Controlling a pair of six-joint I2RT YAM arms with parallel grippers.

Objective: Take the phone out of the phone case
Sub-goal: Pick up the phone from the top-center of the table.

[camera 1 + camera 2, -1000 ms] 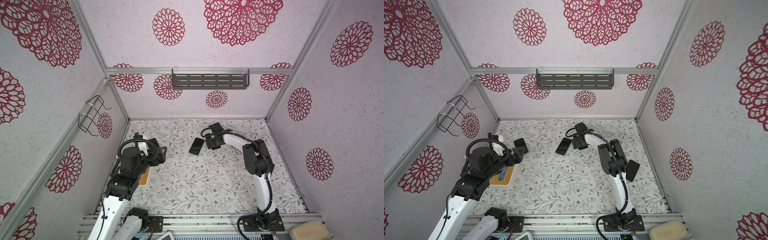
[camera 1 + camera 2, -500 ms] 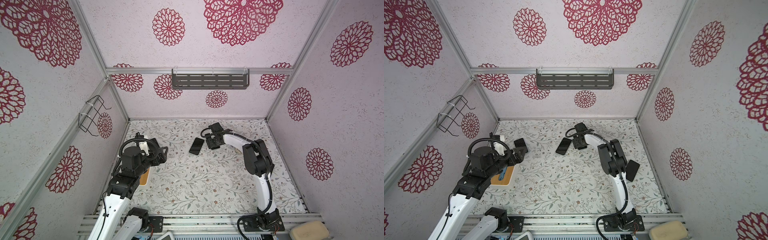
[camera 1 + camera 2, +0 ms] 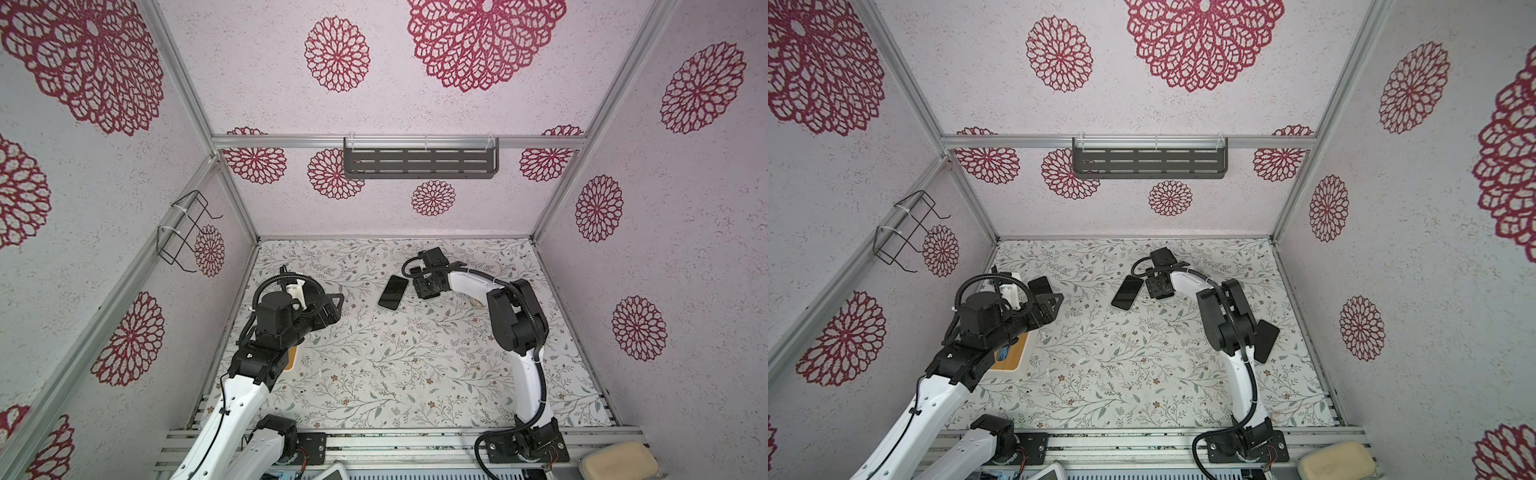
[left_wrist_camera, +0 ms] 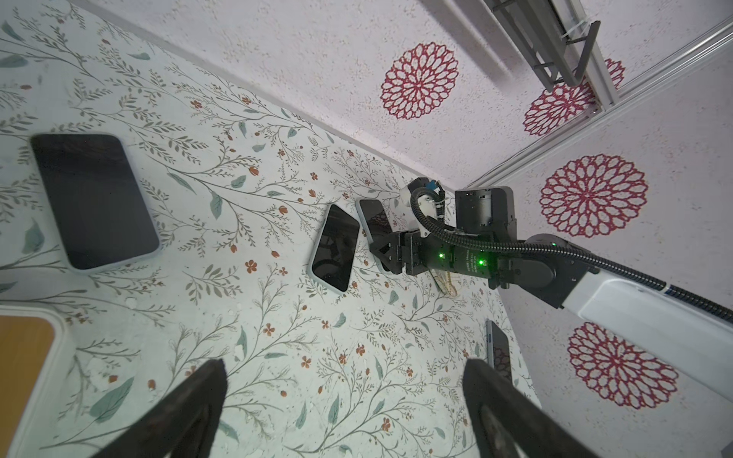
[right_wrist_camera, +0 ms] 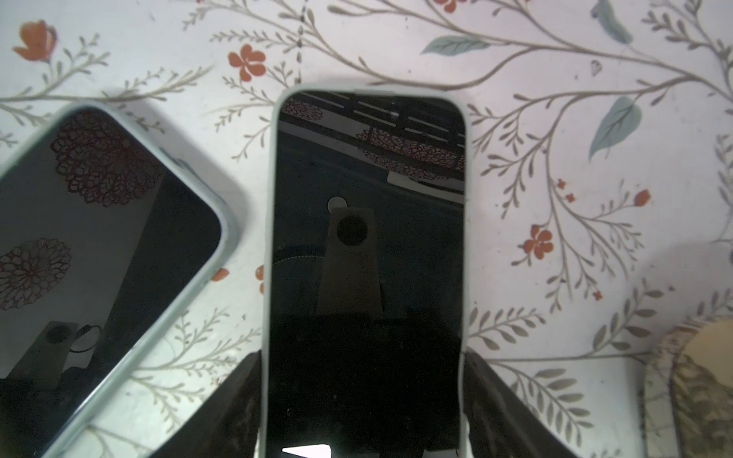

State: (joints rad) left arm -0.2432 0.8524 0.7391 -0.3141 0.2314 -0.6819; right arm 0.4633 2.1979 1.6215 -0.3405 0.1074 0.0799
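Near left, the left end effector (image 4: 345, 370) hangs spread and empty over the surface (image 4: 277, 337). At far centre the right end effector (image 5: 363, 357) pinches the phone (image 5: 369, 198), lying flat with its dark screen up, across the long sides of its pale case (image 5: 271, 238). Grasping seems to be the step in hand; next the phone likely needs lifting so the case can be peeled off.

I read the cased phone (image 5: 369, 238) flat on the counter (image 5: 575, 99), between the fingers of the right gripper (image 5: 363, 380). A second phone (image 5: 99, 246) lies just beside that gripper, apart from the first.
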